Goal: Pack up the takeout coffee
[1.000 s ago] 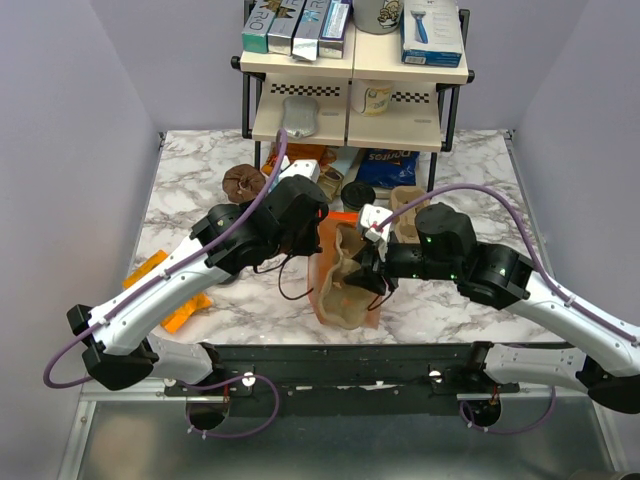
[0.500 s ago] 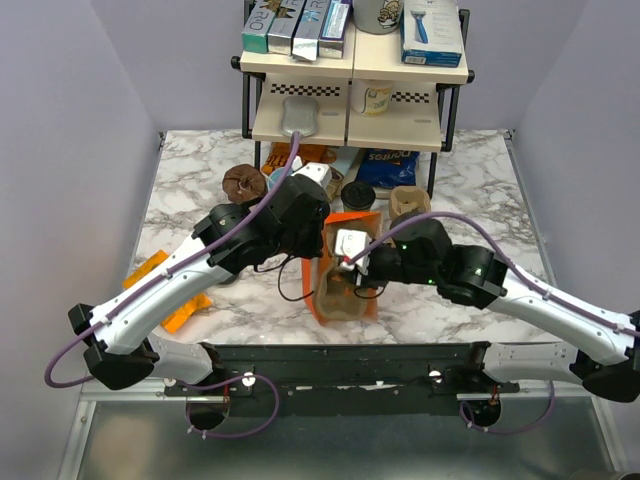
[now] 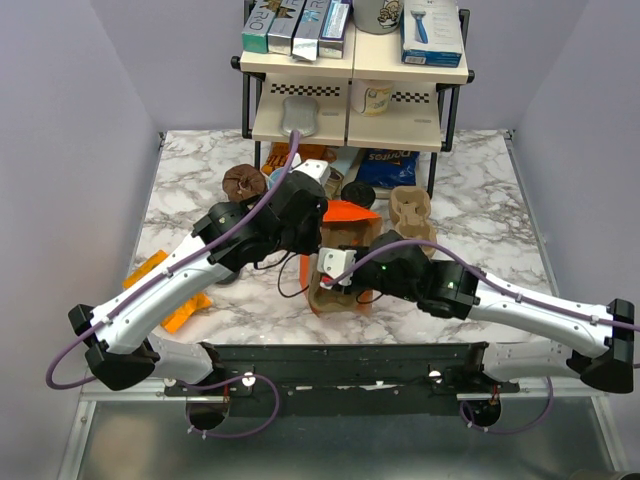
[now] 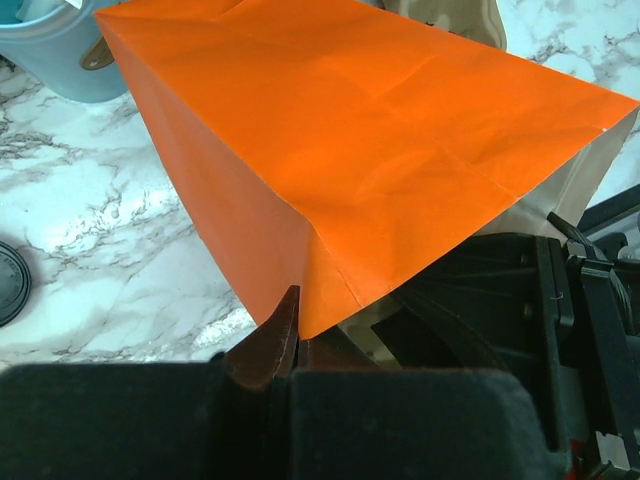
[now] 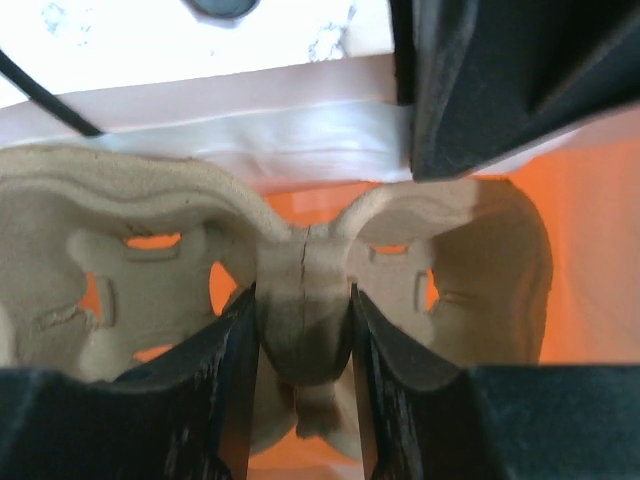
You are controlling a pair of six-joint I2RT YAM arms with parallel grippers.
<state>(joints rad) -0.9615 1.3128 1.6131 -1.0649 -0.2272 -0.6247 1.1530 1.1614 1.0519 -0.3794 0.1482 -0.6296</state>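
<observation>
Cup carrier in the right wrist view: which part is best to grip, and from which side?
Grip the cup carrier by its narrow centre bridge, probably coming from its open side, one finger in each well. The bridge is slim and solid; the wells are wide and hollow. The right end effector pinches it there.

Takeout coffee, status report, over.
Left end effector shut on orange bag edge. Right end effector grips pulp cup carrier in bag mouth. Takeout coffee behind, unpacked.

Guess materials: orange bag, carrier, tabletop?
Bag: looks like paper, matte orange; sharp creases and folded seams.
Carrier: likely moulded pulp, rough matte beige; fibrous surface, a crack down the centre ridge.
Table: marble-look white with grey veins, slight sheen; real stone or laminate, cannot tell.
</observation>
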